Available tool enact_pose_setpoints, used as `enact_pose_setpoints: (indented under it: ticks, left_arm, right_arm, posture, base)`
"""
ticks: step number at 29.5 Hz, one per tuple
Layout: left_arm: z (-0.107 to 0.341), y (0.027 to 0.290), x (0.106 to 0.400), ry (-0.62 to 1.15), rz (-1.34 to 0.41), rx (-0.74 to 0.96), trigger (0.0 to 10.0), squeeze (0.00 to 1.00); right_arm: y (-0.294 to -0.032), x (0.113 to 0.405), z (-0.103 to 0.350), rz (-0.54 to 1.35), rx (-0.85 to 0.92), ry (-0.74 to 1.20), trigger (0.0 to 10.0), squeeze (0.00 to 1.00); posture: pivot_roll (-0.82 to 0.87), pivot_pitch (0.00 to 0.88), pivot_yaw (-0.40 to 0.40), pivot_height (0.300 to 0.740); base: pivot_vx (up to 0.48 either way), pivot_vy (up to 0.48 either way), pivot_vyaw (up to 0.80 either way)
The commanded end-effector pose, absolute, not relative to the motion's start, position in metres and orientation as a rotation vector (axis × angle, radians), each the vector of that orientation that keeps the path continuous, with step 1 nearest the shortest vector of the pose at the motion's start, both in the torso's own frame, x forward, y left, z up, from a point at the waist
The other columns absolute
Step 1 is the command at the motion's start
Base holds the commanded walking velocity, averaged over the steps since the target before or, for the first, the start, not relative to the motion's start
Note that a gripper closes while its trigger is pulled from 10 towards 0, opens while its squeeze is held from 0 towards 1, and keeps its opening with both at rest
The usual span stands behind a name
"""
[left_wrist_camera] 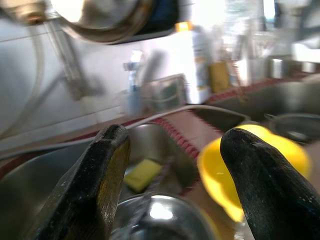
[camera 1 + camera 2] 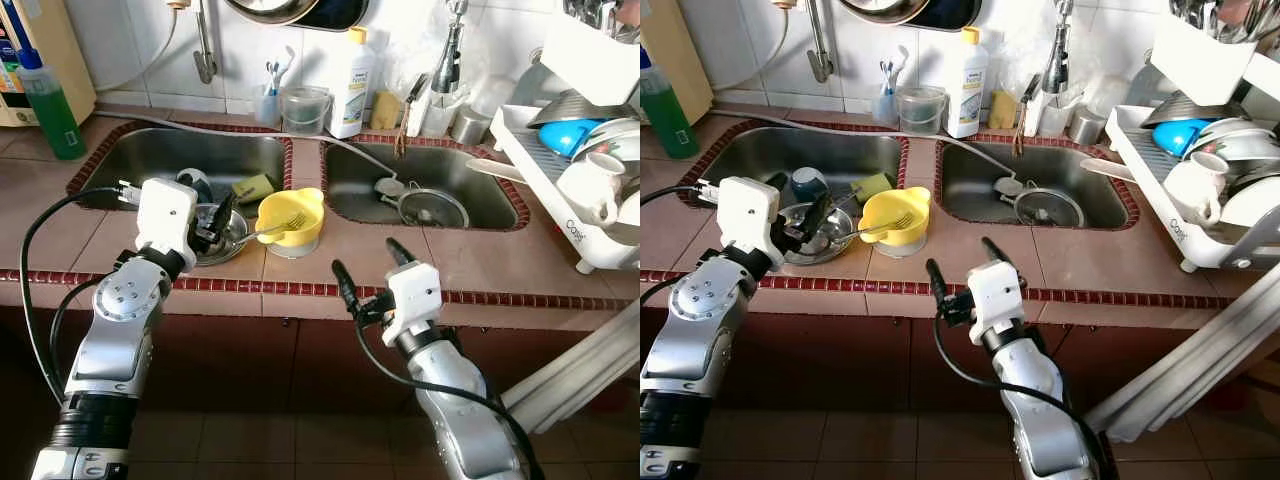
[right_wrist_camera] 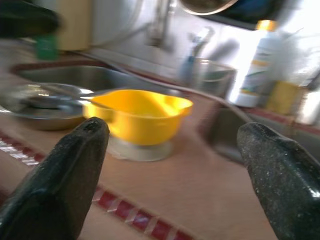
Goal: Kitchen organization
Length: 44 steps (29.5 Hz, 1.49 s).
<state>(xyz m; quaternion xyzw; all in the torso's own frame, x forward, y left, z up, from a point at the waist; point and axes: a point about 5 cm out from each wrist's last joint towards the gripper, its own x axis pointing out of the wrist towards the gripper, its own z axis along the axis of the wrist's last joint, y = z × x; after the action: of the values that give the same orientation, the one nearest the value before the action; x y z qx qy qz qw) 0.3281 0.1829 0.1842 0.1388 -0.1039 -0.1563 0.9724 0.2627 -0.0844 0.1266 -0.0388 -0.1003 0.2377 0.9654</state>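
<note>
Now left gripper (image 2: 217, 225) at left of frame, fingers spread over steel bowl (image 2: 222, 240) | right gripper (image 2: 370, 268) lower centre, raised, fingers apart, facing yellow bowl (image 2: 291, 217)

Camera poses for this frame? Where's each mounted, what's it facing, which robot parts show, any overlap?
Left eye, right eye: head stereo pair, looking down at the double sink; both arms show, left gripper at the steel bowl, right gripper at the counter edge.
Left wrist: along its open jaws toward the bowl and sponge.
Right wrist: along its open jaws across the counter.
Shared by all: yellow bowl.
</note>
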Motion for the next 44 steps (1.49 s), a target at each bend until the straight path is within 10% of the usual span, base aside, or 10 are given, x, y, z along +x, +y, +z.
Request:
enact_pose_setpoints:
  ticks: [1, 7, 8, 9, 44]
  left_arm:
    - [0.181, 0.175, 0.327, -0.207, -0.372, 0.3, 10.0, 0.0]
    - [0.175, 0.168, 0.326, -0.202, -0.438, 0.306, 10.0, 0.0]
    - [0.174, 0.167, 0.325, -0.198, -0.45, 0.306, 10.0, 0.0]
    - [0.172, 0.166, 0.324, -0.197, -0.459, 0.31, 10.0, 0.0]
    - [0.153, 0.163, 0.329, -0.119, -0.494, 0.364, 10.0, 0.0]
  right_arm:
    - [-0.085, 0.258, 0.129, 0.524, -0.06, -0.196, 10.0, 1.0]
    - [-0.087, 0.251, 0.126, 0.562, -0.116, -0.192, 10.0, 1.0]
    - [-0.088, 0.251, 0.125, 0.57, -0.127, -0.189, 10.0, 0.78]
    - [-0.088, 0.25, 0.125, 0.575, -0.136, -0.187, 10.0, 0.0]
    - [-0.079, 0.229, 0.126, 0.699, -0.105, -0.161, 10.0, 0.0]
  posture:
    - [-0.2, 0.059, -0.042, 0.74]
    - [-0.2, 0.07, -0.038, 0.74]
    - [-0.2, 0.07, -0.038, 0.74]
    - [-0.2, 0.071, -0.038, 0.74]
    - [-0.22, 0.086, -0.022, 0.74]
  base:
    - [0.0, 0.0, 0.0]
    - [0.0, 0.0, 0.0]
    - [0.0, 0.0, 0.0]
    - [0.0, 0.0, 0.0]
    - [0.0, 0.0, 0.0]
